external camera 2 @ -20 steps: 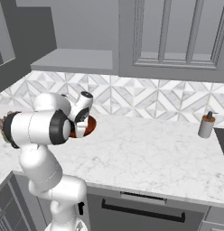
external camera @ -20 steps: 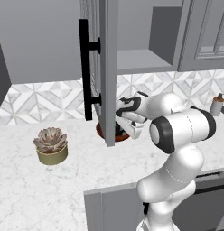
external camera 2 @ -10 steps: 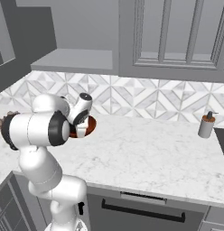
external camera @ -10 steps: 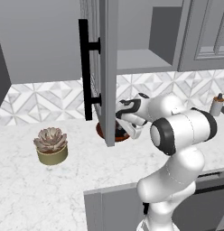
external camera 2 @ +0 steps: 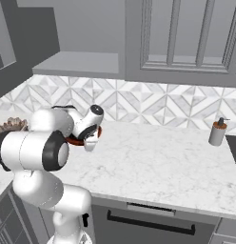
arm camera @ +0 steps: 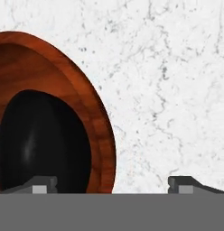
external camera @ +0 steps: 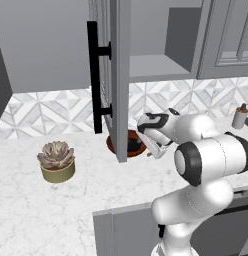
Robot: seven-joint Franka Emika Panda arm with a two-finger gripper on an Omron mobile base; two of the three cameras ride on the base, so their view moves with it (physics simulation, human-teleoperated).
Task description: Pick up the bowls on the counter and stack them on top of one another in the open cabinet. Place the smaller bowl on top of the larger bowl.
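The wide reddish-brown bowl [arm camera: 93, 113] sits on the white marble counter [arm camera: 177, 67] with the small glossy black bowl [arm camera: 41, 144] resting inside it. My gripper [arm camera: 114, 186] is open just above them, its fingers straddling the brown bowl's near rim, one over the black bowl and one over bare marble. From the left base the brown bowl [external camera: 132, 138] is half hidden behind the open cabinet's glass door [external camera: 118, 75], with the gripper [external camera: 153, 150] at its right edge. The cabinet shelf [external camera: 151, 65] is above. From the right base my gripper [external camera 2: 89, 143] hides most of the bowl [external camera 2: 72, 141].
A tan pot with a succulent [external camera: 57, 161] stands left of the bowls. A soap bottle [external camera 2: 217, 132] stands far right by the patterned backsplash. The door's black bar handle [external camera: 96, 85] hangs left of the bowls. A plain panelled cabinet [external camera 2: 186, 38] is up right.
My hand has drawn back a little and to the right. The bowls and the base have not moved.
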